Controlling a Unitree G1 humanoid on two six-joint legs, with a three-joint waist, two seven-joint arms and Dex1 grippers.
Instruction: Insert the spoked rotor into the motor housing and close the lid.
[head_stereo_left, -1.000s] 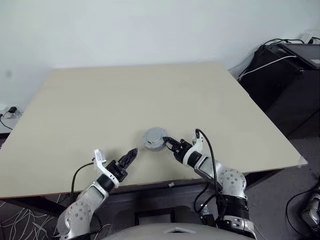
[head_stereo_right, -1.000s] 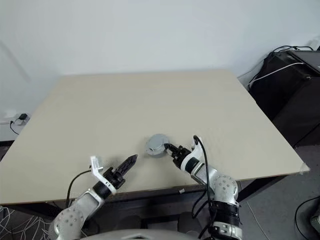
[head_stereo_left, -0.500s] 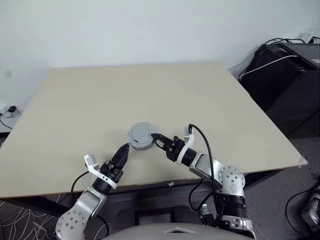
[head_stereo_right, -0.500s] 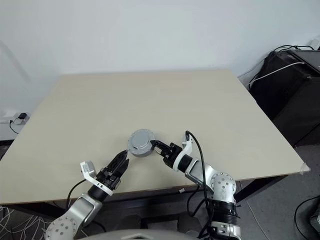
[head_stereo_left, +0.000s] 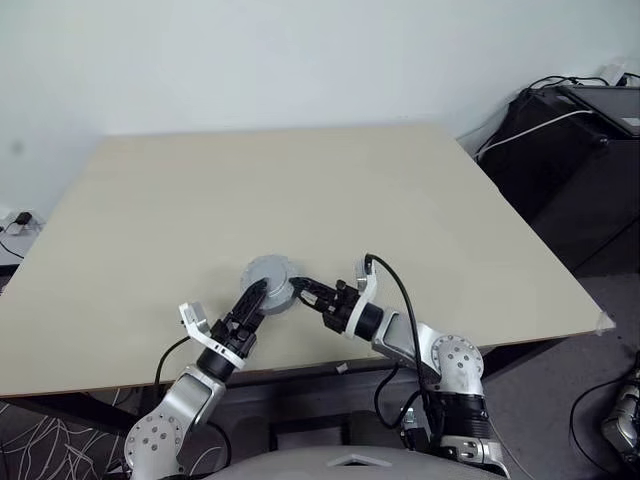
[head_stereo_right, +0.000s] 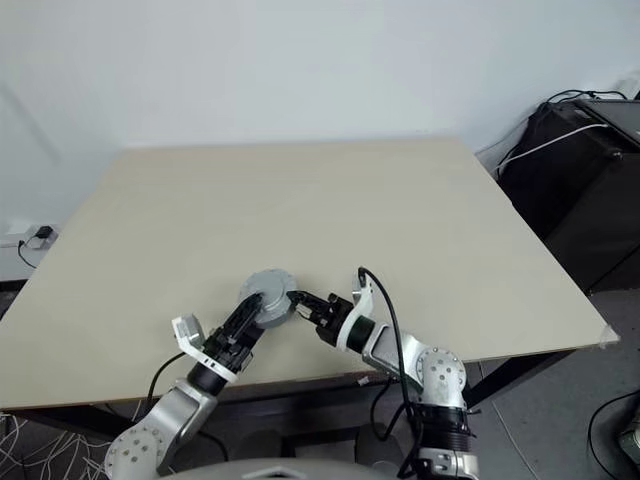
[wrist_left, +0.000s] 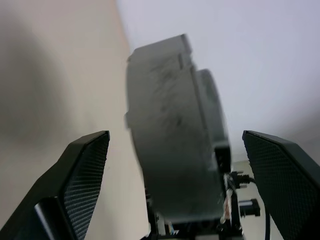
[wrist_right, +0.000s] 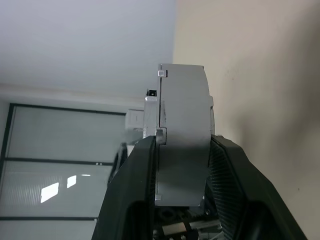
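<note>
The motor housing (head_stereo_left: 268, 284), a dull grey round case with its lid on and small notches on its rim, bears no readable writing. It is held above the near part of the desk (head_stereo_left: 300, 190). The right gripper (head_stereo_left: 298, 291) has its jaws clamped on its edge. The left gripper (wrist_left: 175, 195) has its jaws spread wide on either side of it, not touching.

A pale beige table (head_stereo_left: 300, 190) carries the scene.
</note>
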